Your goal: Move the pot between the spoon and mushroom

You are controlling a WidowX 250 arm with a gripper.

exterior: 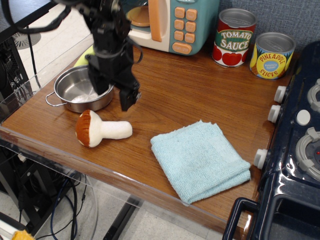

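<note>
My jaws [112,92] hang spread and empty over the right rim of the pot [80,91], left of centre in the frame.

The pot sits on the counter [200,95] just above the mushroom [101,130]; a sliver of yellow-green at upper left [85,56], behind the pot, is probably the spoon, mostly hidden by my arm. I judge the placing done, so my best move is to lift straight up without clipping the rim. A blue cloth [200,160] lies lower centre, two cans [252,44] and a toy microwave [170,22] along the top, a stove [295,150] at right.
</note>
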